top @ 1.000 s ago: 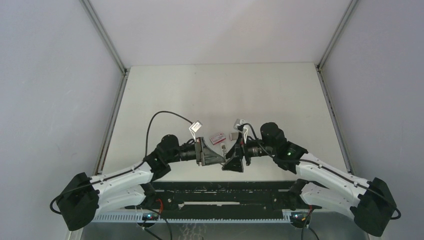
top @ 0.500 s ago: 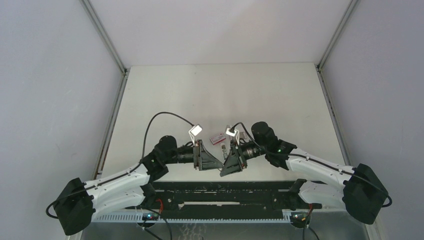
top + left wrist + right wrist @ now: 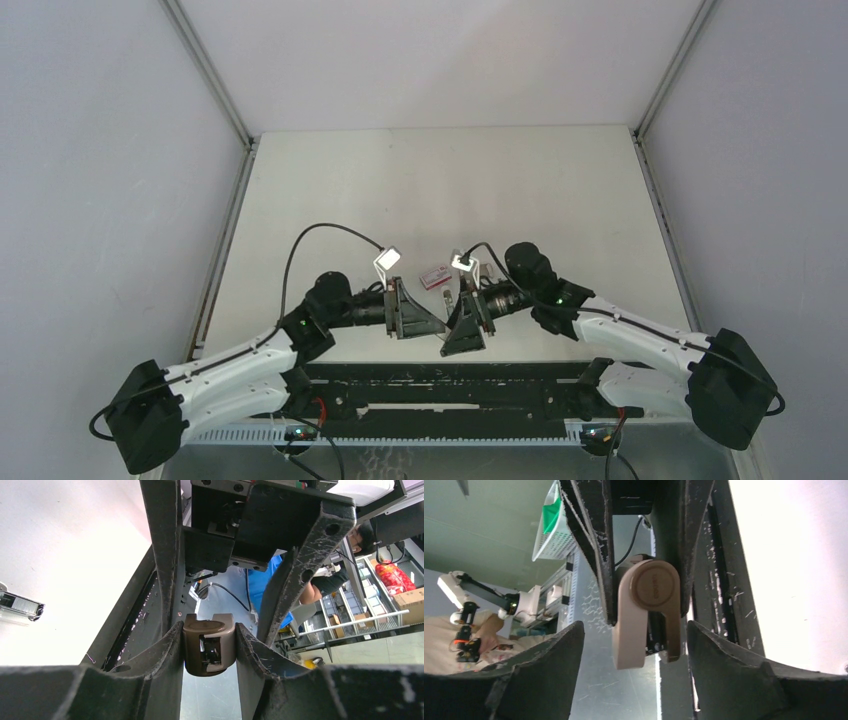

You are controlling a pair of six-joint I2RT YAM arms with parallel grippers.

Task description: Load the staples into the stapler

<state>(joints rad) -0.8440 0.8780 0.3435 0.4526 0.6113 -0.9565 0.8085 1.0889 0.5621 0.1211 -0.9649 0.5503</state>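
Count: 2 arms, 2 grippers, 1 stapler, 1 red-and-white box, 1 block that looks like staples.

Left gripper (image 3: 209, 636): both fingers are pressed against the sides of the stapler (image 3: 209, 652), one on each flank, with no gap on either side. Firm clamp. The stapler is off the table (image 3: 400, 180), carried in the air between the two arms near the table's near edge.

Stapler, from the right wrist view: a tan body with a round disc on its end face and a dark inner part showing along its lower half. Only one end face shows in each wrist view, so I cannot tell whether it is opened for loading.

Right gripper (image 3: 634, 630): fingers spread wide, one to either side of the stapler and apart from it, holding nothing. It faces the left gripper nose to nose, the tips close together in the overhead view.

Red-and-white box (image 3: 433, 277): lies flat on the table just beyond the two grippers, touching neither.

Staples (image 3: 20, 609): a small pale piece with a silvery ribbed face lies on the table at the left edge of the left wrist view, partly cut off by the frame. It is apart from both grippers. Identification is not certain.
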